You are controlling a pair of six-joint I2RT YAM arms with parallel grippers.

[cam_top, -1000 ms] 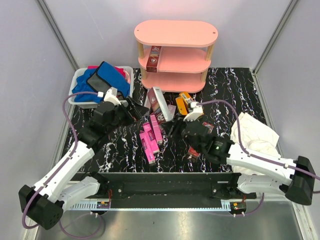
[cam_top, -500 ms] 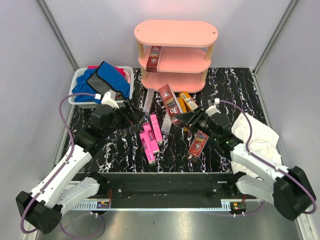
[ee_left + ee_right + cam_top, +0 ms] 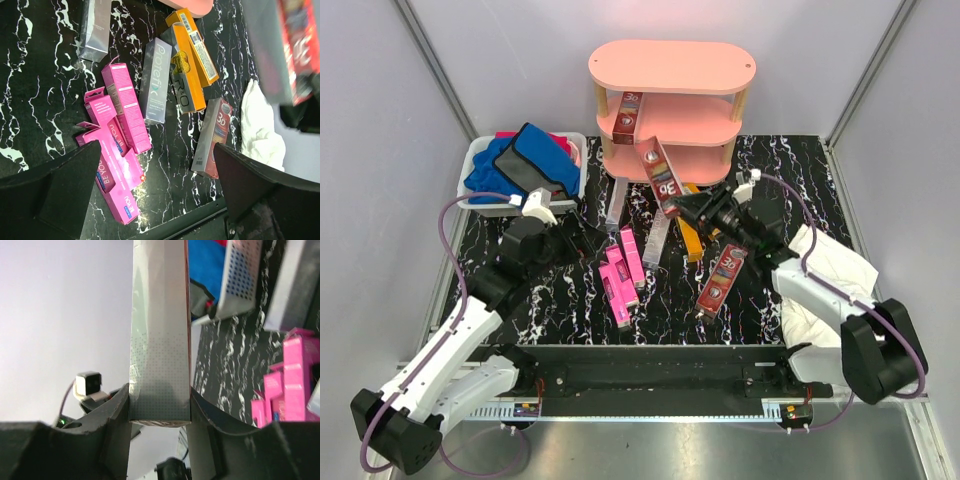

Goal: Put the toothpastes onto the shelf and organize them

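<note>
The toothpastes [image 3: 622, 278] mostly lie before the shelf [image 3: 670, 66], but one dark red box [image 3: 660, 175], low a second ago, now hangs just before the shelf's lower tiers. The right gripper [image 3: 686, 207] is clenched on it, so placing seems near. The left gripper [image 3: 584, 233] gapes empty.

Lab enclosure, bare grey walls [image 3: 380, 120]

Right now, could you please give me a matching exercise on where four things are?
1. tilted dark red cardboard toothpaste box
2. bright pink cardboard toothpaste boxes
3. blue cloth
4. upright dark red cardboard toothpaste box

A. in the white plastic bin
B. on the middle tier of the salmon-pink oval shelf
C. in the right pincer
D. lying on the black marbled table

Pairs: 1-C, 2-D, 3-A, 4-B
</note>
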